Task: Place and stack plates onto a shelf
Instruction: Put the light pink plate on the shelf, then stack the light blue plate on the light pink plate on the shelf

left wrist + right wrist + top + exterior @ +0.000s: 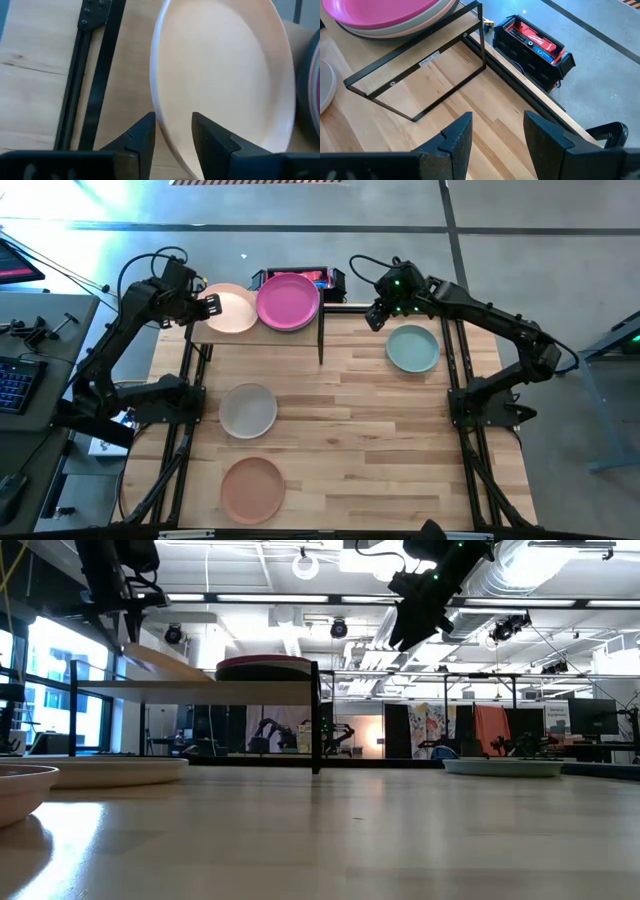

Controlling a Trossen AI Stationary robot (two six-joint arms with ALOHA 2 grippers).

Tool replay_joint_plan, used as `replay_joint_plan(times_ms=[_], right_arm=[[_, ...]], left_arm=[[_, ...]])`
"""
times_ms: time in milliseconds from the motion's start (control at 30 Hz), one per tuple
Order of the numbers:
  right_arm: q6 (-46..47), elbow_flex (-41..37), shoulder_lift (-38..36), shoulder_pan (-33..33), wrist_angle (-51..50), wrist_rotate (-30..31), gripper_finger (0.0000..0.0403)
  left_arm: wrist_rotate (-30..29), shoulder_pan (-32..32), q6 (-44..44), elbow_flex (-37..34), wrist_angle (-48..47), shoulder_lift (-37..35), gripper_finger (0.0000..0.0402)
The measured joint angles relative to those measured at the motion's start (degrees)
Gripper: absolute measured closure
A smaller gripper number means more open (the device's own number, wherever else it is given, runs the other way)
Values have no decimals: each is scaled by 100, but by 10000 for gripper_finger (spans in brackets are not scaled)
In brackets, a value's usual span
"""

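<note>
A pale peach plate (232, 309) is on the left half of the shelf (292, 337), tilted in the low view (165, 662), with its right rim on the panel. My left gripper (207, 307) is open around its left rim. A magenta plate (288, 300) tops a stack on the shelf's right half. My right gripper (377, 317) is open and empty, above the table's far edge to the right of the shelf. A pale green plate (412, 348), an off-white plate (248, 410) and a tan plate (252, 488) lie flat on the table. My left gripper has the peach plate's left rim (167, 131) between its two fingers, one finger (210, 137) over the plate's hollow and one (142, 137) outside it. The fingers come from the table's left. The left edge is raised; the opposite rim (203, 677) rests on the shelf.
The shelf's black frame legs (417, 82) stand on the table's far part. A black and red box (532, 47) sits behind the table's far edge. A desk with a keyboard (12, 380) stands left of the table.
</note>
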Motion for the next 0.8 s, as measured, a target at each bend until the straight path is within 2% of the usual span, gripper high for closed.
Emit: replay_joint_plan(times_ms=[267, 467, 600, 800], right_arm=[[0, 0, 0, 0, -1, 0, 246], [52, 0, 0, 0, -2, 0, 246], [31, 0, 0, 0, -11, 0, 246], [-238, 0, 0, -9, -861, -40, 246]], left_arm=[[-74, 58, 233, 0, -121, 7, 279], [-114, 235, 379, 0, -849, 5, 279], [-129, 301, 478, 0, -918, 0, 279], [181, 283, 683, 0, -927, -130, 279]])
